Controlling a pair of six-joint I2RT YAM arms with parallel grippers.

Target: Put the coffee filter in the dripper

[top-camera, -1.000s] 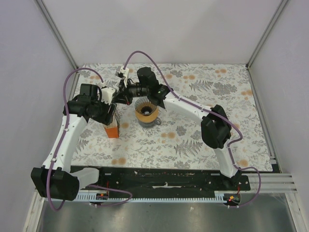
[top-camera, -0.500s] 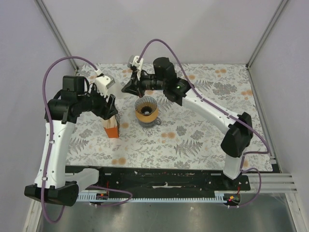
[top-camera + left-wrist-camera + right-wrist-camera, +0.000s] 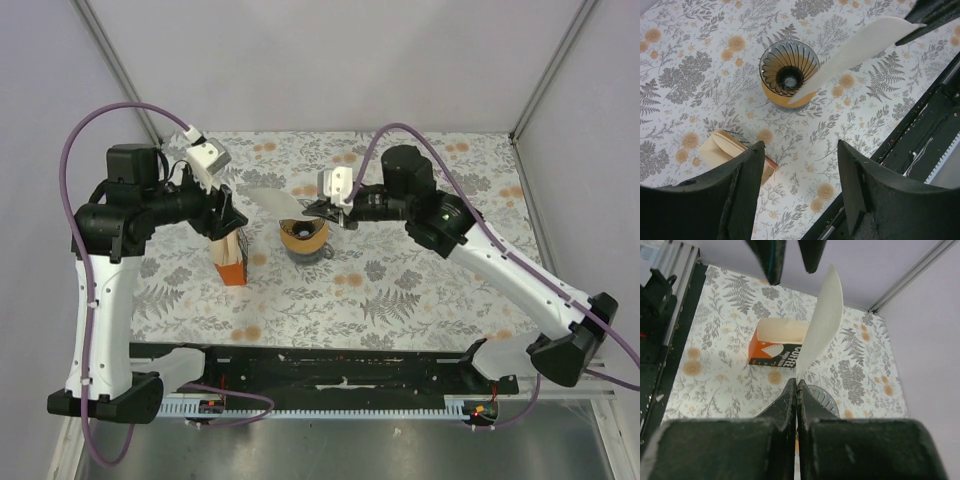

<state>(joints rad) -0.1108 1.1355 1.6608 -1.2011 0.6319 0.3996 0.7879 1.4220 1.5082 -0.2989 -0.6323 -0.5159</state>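
Note:
The coffee filter [image 3: 274, 203], a thin white paper fan, sticks out to the left of my right gripper [image 3: 318, 211], which is shut on its narrow end high above the dripper [image 3: 303, 238]. The right wrist view shows the filter [image 3: 825, 325] rising from the closed fingertips [image 3: 797, 382], with the dripper's ribbed rim [image 3: 823, 398] right behind them. In the left wrist view the filter [image 3: 855, 50] slants over the edge of the dripper [image 3: 789, 75]. My left gripper [image 3: 228, 214] is open and empty [image 3: 800, 147], and it hovers over the orange paper packet [image 3: 232, 262].
The orange packet [image 3: 780, 347] stands upright left of the dripper, its top open [image 3: 725, 149]. A black rail [image 3: 340, 365] runs along the near table edge. Grey enclosure walls and posts [image 3: 120, 70] close in the flowered table at the back and sides.
My right gripper has drawn the filter away from the packet and swung right, to a spot over the dripper. The left gripper has risen a good way and stays above the packet.

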